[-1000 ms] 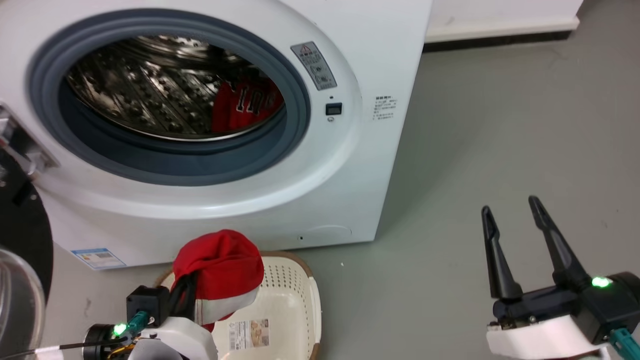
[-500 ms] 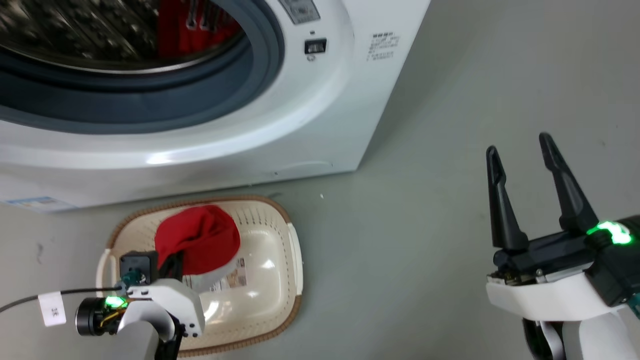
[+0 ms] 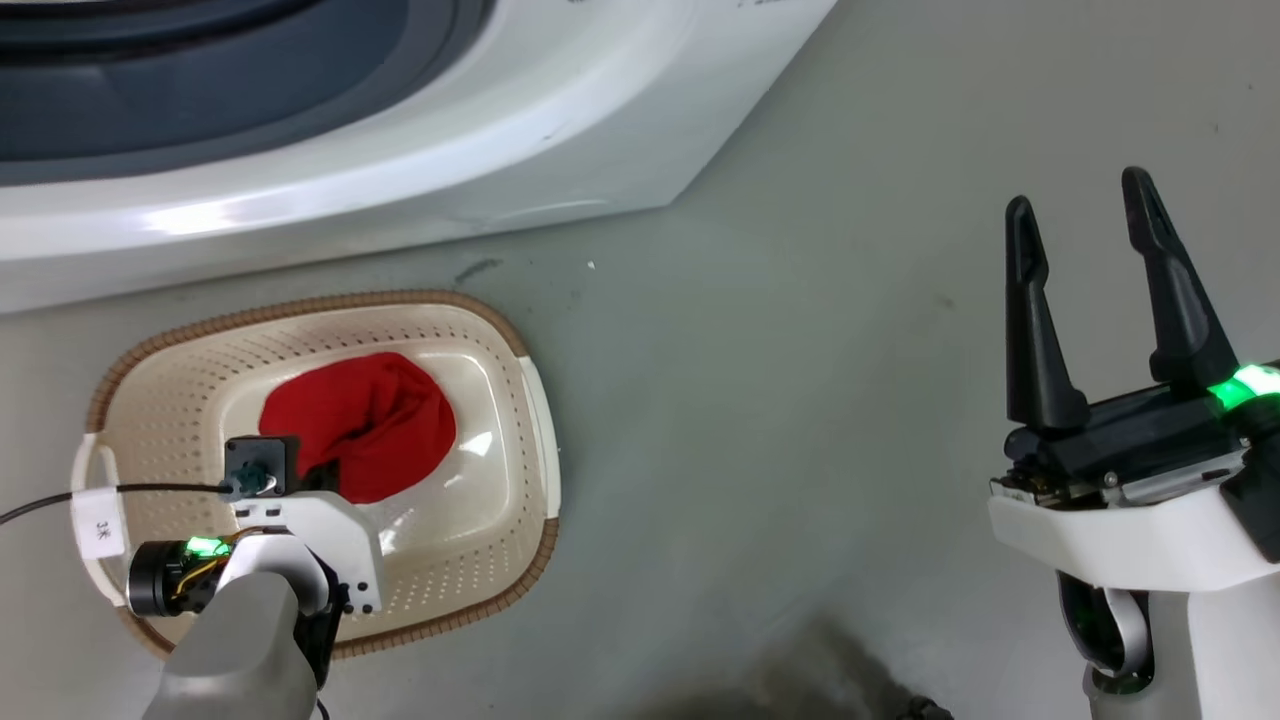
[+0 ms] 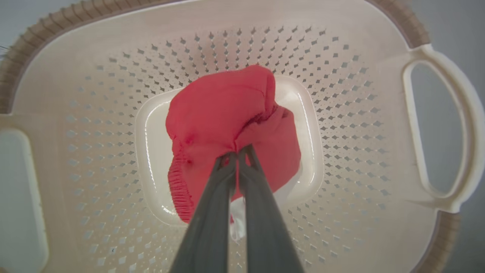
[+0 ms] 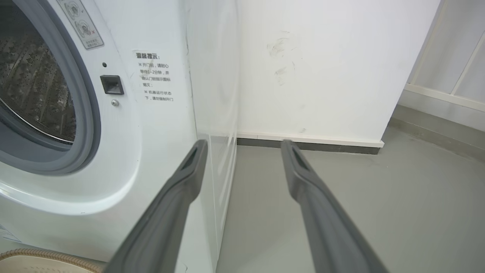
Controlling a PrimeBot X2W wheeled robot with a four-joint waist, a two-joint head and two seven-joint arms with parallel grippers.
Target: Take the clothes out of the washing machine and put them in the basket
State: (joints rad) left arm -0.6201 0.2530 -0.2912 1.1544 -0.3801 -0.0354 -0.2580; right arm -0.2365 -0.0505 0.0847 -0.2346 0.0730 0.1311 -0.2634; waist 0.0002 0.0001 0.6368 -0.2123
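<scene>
A red garment (image 3: 365, 420) with a white part hangs low inside the cream basket (image 3: 300, 312), over its base. My left gripper (image 4: 238, 151) is shut on a fold of the red garment (image 4: 223, 113), fingers pointing down into the basket (image 4: 435, 60). In the head view the gripper's fingertips are hidden behind the wrist and the cloth. The white washing machine (image 3: 420, 140) stands behind the basket, its grey porthole rim at the top left. My right gripper (image 3: 1080, 205) hangs open over the floor at the right, nothing between its fingers. The washing machine (image 5: 159, 113) and its steel drum (image 5: 34, 98) show in the right wrist view, with my right gripper (image 5: 244, 146) in front.
Bare grey floor (image 3: 800, 400) spreads between the basket and my right arm. A white wall (image 5: 322, 68) with a dark skirting strip stands right of the machine. A tagged black cable (image 3: 100, 492) runs left from my left wrist. The basket's rim (image 5: 34, 254) shows at the lower left.
The head camera has tilted down, so the drum has left the picture. My left gripper has lowered the red garment from above the basket's rim down into the basket. The right gripper stays open.
</scene>
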